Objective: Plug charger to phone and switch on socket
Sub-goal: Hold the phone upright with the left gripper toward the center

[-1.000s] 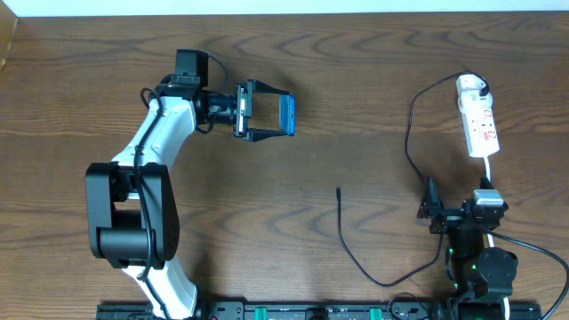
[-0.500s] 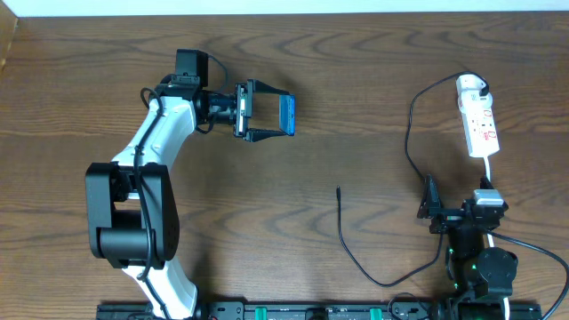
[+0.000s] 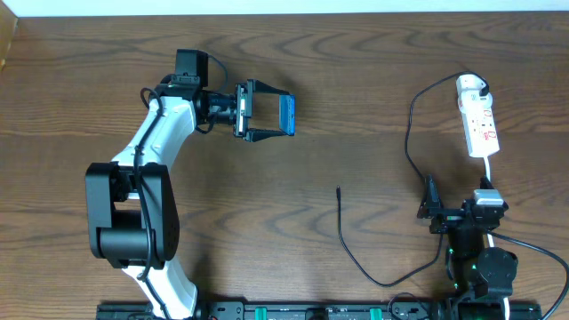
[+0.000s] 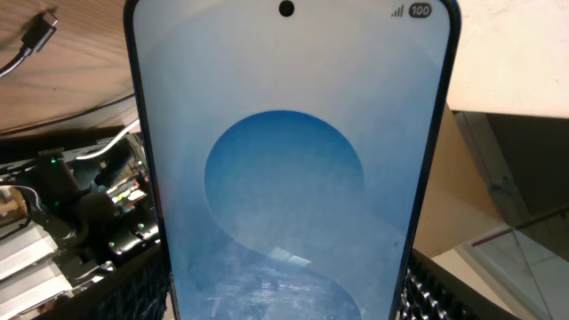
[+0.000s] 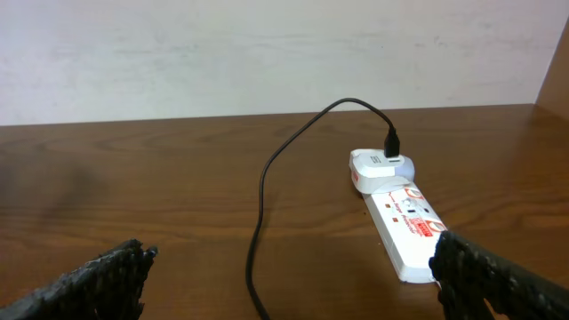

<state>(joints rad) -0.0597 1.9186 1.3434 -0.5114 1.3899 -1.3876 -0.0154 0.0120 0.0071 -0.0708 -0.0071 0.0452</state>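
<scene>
Phone clamped edgewise in left tool, long axis upright, screen facing wrist, right tool spread

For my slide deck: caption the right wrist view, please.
Thin black charger cable plugged into white adapter on red-marked white power strip, brown wooden table.

Left arm stretched forward, left gripper fingers clamped on phone, right arm folded, right gripper fingers apart
</scene>
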